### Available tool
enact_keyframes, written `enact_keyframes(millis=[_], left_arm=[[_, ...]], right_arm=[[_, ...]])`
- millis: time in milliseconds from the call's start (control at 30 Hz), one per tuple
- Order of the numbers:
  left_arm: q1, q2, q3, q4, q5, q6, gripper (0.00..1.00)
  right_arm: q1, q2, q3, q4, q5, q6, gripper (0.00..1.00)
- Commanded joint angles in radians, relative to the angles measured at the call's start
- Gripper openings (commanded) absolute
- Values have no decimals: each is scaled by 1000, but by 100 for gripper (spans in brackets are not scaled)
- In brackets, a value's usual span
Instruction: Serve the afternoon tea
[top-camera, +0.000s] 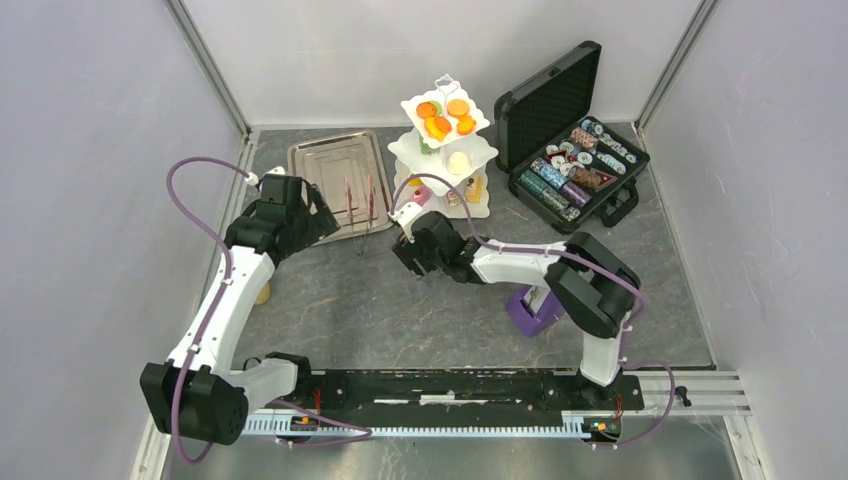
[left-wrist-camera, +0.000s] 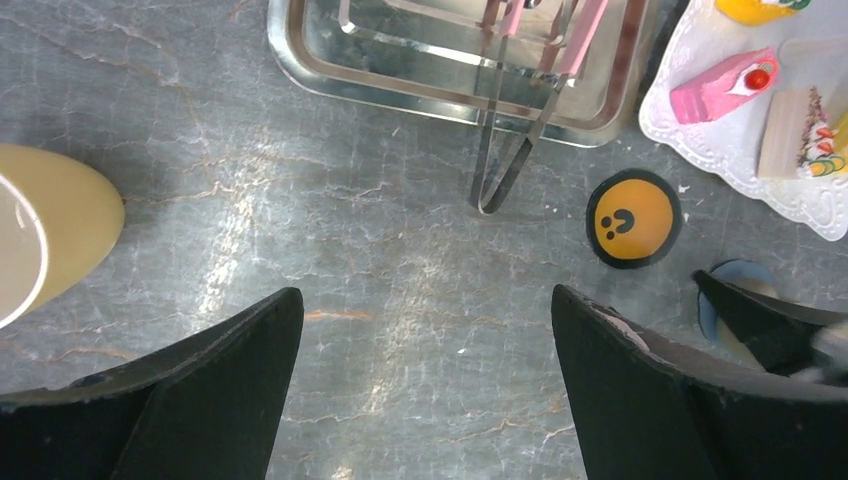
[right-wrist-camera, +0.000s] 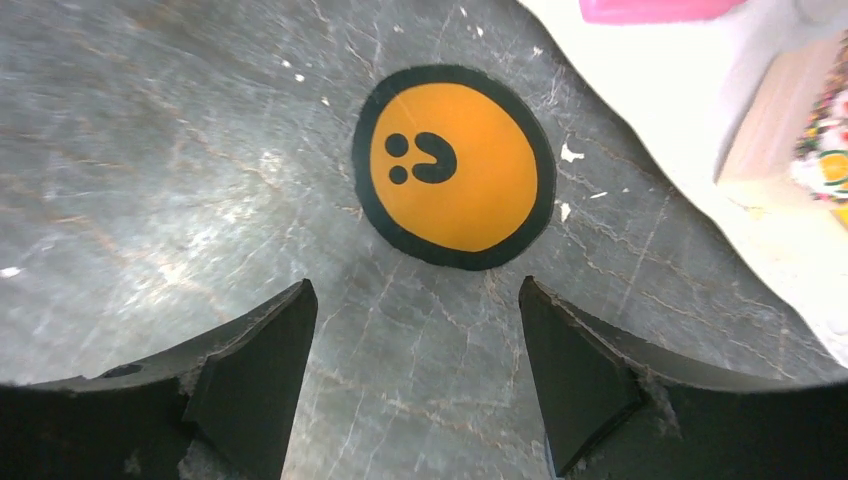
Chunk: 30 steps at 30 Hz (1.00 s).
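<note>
The white three-tier stand (top-camera: 446, 150) holds orange, green, pink and cream pastries at the back centre. Its bottom tier (left-wrist-camera: 700, 130) carries a pink cake (left-wrist-camera: 722, 85) and a cream slice (left-wrist-camera: 795, 130). An orange smiley coaster (right-wrist-camera: 455, 165) lies flat on the table just beyond my open, empty right gripper (right-wrist-camera: 415, 300), beside the stand's edge (right-wrist-camera: 690, 140). The coaster also shows in the left wrist view (left-wrist-camera: 633, 218), with a blue-rimmed coaster (left-wrist-camera: 738, 268) partly hidden. My left gripper (left-wrist-camera: 428, 330) is open and empty above bare table. The yellow mug (left-wrist-camera: 50, 230) lies to its left.
A metal tray (top-camera: 335, 175) with pink-handled tongs (left-wrist-camera: 510, 150) hanging over its near rim lies left of the stand. The open black poker-chip case (top-camera: 575, 150) stands at the back right. A purple card holder (top-camera: 533, 310) sits by the right arm. Grey walls close in the sides.
</note>
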<state>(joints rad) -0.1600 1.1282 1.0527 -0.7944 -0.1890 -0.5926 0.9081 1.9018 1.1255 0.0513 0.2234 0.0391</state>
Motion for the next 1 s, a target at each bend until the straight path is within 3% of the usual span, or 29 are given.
enact_keyframes(millis=[0, 267, 400, 600, 733, 967], left_arm=[[16, -57, 36, -57, -54, 63, 100], [218, -117, -13, -254, -270, -5, 100], [390, -130, -84, -193, -232, 36, 100], [413, -21, -63, -71, -196, 32, 99], [430, 102, -40, -7, -185, 19, 92], [484, 206, -112, 107, -133, -45, 68]], right_arm=[[3, -174, -33, 29, -43, -9, 82], [3, -371, -173, 46, -97, 15, 85], [3, -424, -235, 71, -128, 28, 86], [4, -460, -275, 103, -153, 44, 85], [3, -473, -280, 105, -160, 44, 85], [3, -498, -297, 106, -141, 39, 85]])
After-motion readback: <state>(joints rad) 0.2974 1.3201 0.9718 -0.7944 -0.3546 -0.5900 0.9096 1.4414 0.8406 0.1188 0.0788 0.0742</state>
